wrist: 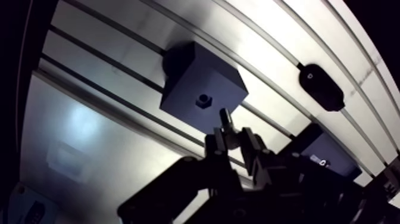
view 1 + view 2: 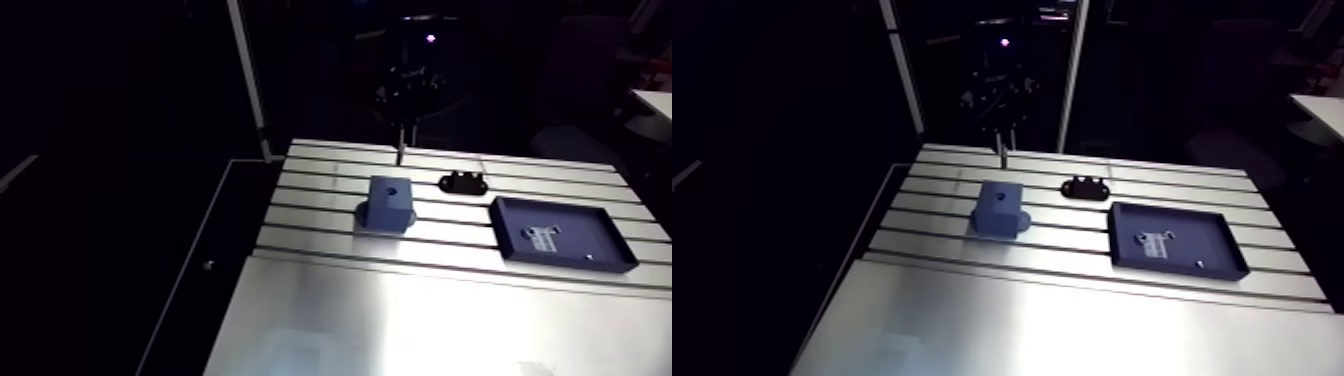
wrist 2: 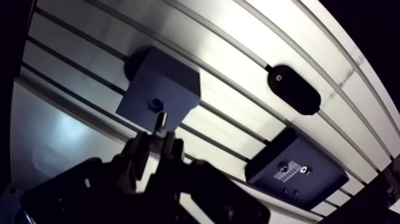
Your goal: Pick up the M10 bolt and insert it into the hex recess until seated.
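Note:
A blue block (image 2: 390,203) with a small hex recess (image 1: 203,99) in its top face stands on the slotted table (image 2: 420,320). My gripper (image 1: 231,137) hangs above the table just behind the block, shut on the M10 bolt (image 1: 225,119), whose shank (image 2: 399,148) points down out of the fingers. In the wrist view the bolt's tip sits just short of the recess, high above the block and not touching it.
A dark blue tray (image 2: 560,232) holding small parts lies to the right of the block. A small black bracket (image 2: 462,182) rests between the block and the tray, toward the back. The table's left edge (image 2: 250,250) drops off beside the block.

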Controlling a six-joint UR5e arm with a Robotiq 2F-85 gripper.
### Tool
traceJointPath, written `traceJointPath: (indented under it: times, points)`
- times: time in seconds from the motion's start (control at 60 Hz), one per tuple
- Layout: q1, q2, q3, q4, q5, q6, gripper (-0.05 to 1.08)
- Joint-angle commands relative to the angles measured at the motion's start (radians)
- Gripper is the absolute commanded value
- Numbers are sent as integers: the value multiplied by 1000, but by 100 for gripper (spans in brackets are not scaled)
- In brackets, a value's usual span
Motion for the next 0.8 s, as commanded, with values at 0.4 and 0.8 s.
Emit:
traceJointPath:
  times: [0.4,0.8]
  points:
    - [5,19,24,-26,0,2,73]
    - [7,12,49,-27,3,3,73]
